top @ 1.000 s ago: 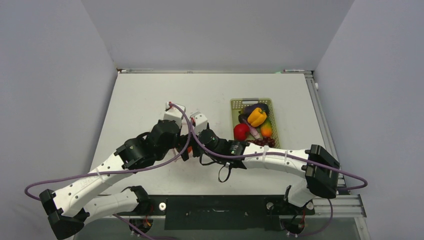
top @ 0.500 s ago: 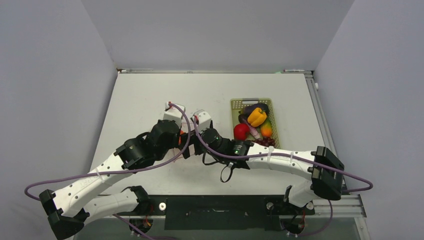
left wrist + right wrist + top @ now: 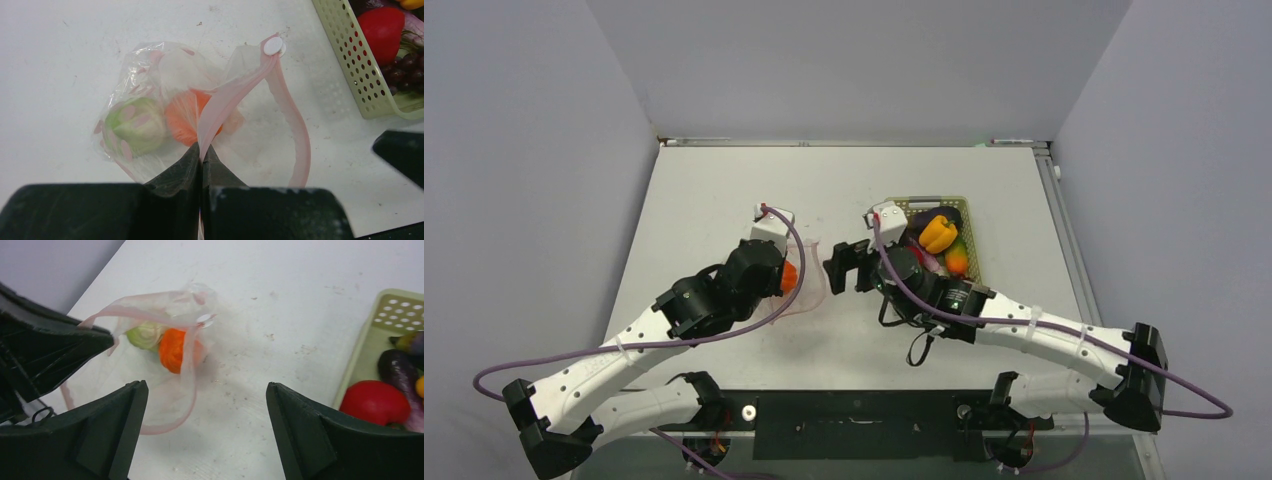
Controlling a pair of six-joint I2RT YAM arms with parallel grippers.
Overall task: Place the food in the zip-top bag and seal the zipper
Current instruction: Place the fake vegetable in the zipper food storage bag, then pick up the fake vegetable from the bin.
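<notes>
Left gripper (image 3: pixel 201 150) pinched tight on the pink zipper strip (image 3: pixel 235 90). Bag (image 3: pixel 150 65) lies on table (image 3: pixel 60 60), left of basket (image 3: pixel 350 55) (cabbage (image 3: pixel 134 125), orange (image 3: pixel 182 117) inside bag). Right gripper (image 3: pixel 205 387) spread wide, empty.

A white table (image 3: pixel 724 190), scuffed and faintly stained (marks show best up close), fills a booth of plain pale grey walls (image 3: pixel 854 60). A metal rail (image 3: pixel 1067 230) runs along its right edge. Light is even, soft.
</notes>
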